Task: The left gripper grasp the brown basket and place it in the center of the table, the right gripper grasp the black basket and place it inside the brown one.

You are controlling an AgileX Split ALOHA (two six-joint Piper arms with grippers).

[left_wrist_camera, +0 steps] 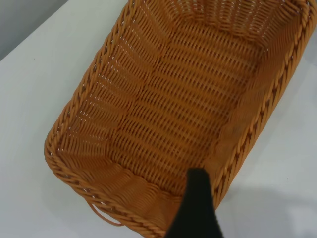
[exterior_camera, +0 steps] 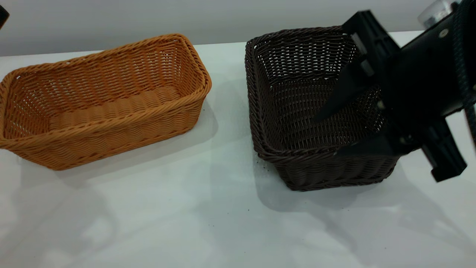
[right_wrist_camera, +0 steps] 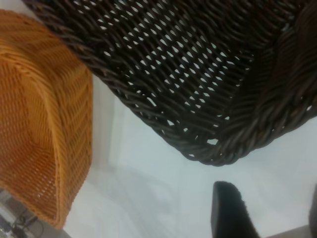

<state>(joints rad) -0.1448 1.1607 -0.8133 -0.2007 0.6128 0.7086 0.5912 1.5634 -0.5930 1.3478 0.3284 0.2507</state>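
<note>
on the white desk (exterior_camera: 186, 223) the brown basket (exterior_camera: 100, 100) sits left, long axis across, under the left hand (left_wrist_camera: 195, 208), whose grip i cannot tell. the black basket (exterior_camera: 297, 111) sits right; the right hand (exterior_camera: 334, 132) hangs open over its near rim, empty.

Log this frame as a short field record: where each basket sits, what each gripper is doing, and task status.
brown basket: upright on the table, at the left, empty
black basket: upright on the table at the right, apart from the brown one, empty
right gripper: over the black basket's right side, fingers open, one above the inside, one near the front rim
left gripper: one finger shows above the brown basket's rim; state unclear
status: neither basket visibly gripped; black not yet nested in brown
</note>
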